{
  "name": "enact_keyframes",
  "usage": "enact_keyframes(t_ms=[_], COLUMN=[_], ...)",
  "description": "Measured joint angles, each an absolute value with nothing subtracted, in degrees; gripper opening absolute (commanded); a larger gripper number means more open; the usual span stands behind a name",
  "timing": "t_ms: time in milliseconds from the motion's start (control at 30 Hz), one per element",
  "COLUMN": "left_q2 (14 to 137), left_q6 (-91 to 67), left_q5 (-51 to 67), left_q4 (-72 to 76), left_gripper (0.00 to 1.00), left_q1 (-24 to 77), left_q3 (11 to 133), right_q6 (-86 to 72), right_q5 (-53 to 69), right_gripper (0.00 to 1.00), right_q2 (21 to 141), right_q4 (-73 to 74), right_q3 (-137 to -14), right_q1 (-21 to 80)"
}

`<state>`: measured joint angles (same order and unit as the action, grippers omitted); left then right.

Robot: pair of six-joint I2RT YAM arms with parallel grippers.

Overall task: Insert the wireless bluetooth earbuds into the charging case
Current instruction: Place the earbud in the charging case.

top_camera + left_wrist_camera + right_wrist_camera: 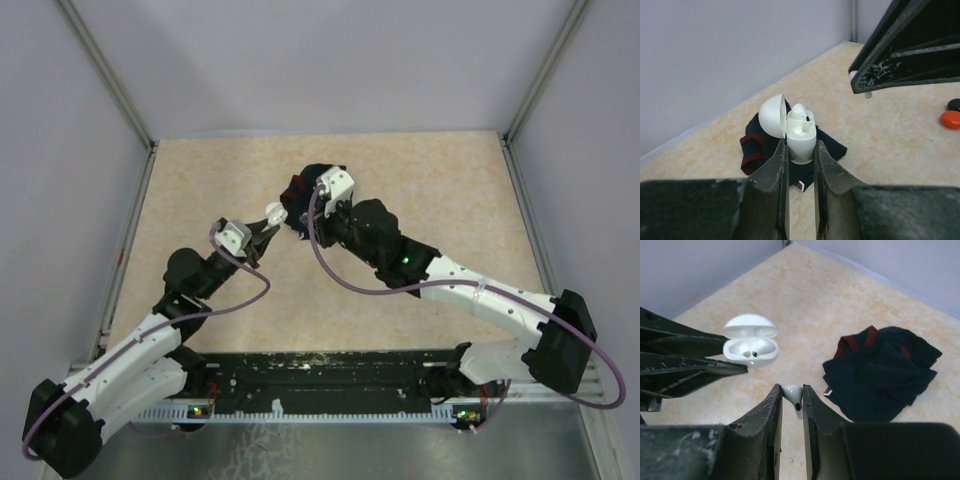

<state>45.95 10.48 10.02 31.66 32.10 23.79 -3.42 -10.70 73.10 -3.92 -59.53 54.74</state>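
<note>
The white charging case point(802, 142) is held above the table with its lid point(772, 116) hinged open, and my left gripper point(801, 148) is shut on its body. One white earbud point(799, 111) sits in a slot of the case. My right gripper point(791, 390) is shut on a second white earbud point(794, 396), whose stem points down toward the table. From the right wrist, the open case point(750, 344) lies ahead and to the left of that earbud. In the top view the case point(275, 212) and the right gripper point(298, 222) are close together at mid-table.
A crumpled dark navy cloth with red trim point(880, 372) lies on the table just behind the case point(312, 182). A red disc point(950, 119) and a black one point(954, 104) lie at the right edge of the left wrist view. Grey walls enclose the table.
</note>
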Motion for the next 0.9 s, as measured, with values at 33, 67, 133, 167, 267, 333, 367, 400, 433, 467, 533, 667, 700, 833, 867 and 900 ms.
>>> enact_keyframes(t_ms=[33,67,133,167,267,333,367,400,433,467,533,667,700,833,867,900], left_q2=[45.95,45.93,45.82,45.69,45.52,45.50,45.45,45.30,45.10,44.86,44.36,43.72,43.66,43.59,43.55,43.53], left_q6=[10.35,10.26,10.11,10.04,10.00,9.89,9.82,9.80,9.78,9.72,9.45,9.04,8.97,8.64,8.56,8.47], left_q5=[10.96,12.40,14.44,15.53,18.33,19.75,20.38,20.93,21.32,21.76,22.44,23.38,23.62,24.25,24.32,24.38], left_q4=[32.27,33.15,34.44,35.05,36.29,36.88,37.19,37.41,37.65,37.87,38.50,39.11,39.20,40.03,40.18,40.32], left_gripper=[0.00,0.00,0.00,0.00,0.00,0.00,0.00,0.00,0.00,0.00,0.00,0.00,0.00,0.00,0.00,0.00], left_q1=[32.10,32.10,32.10,32.10,32.10,32.10,32.10,32.10,32.10,32.10,32.10,32.10,32.10,32.10,32.10,32.10], left_q3=[23.62,23.35,22.87,22.63,22.44,22.44,22.44,22.41,22.35,22.28,22.13,21.91,21.89,21.71,21.65,21.58], right_q6=[-3.42,-3.42,-3.44,-3.44,-3.60,-3.64,-3.64,-3.64,-3.64,-3.66,-3.73,-4.10,-4.16,-4.64,-4.75,-4.82], right_q5=[-10.00,-8.86,-7.51,-6.76,-4.60,-3.05,-2.48,-1.98,-1.45,-0.97,-0.19,0.58,0.64,1.21,1.39,1.52], right_gripper=[0.15,0.14,0.14,0.14,0.13,0.13,0.13,0.12,0.12,0.12,0.12,0.11,0.11,0.11,0.11,0.11], right_q2=[72.64,72.03,71.42,71.11,70.22,69.80,69.80,69.80,69.80,69.80,69.82,69.89,69.93,70.32,70.43,70.59], right_q4=[-4.99,-6.46,-8.80,-10.39,-14.98,-18.02,-18.90,-19.88,-21.04,-22.00,-23.51,-25.61,-25.76,-26.37,-26.52,-26.70], right_q3=[-59.16,-58.78,-58.46,-58.24,-56.90,-55.86,-55.66,-55.46,-55.20,-55.00,-54.57,-53.63,-53.56,-53.54,-53.54,-53.54], right_q1=[54.76,54.83,55.13,55.44,56.25,56.71,56.93,57.08,57.28,57.41,57.71,58.08,58.08,58.11,58.11,58.13])
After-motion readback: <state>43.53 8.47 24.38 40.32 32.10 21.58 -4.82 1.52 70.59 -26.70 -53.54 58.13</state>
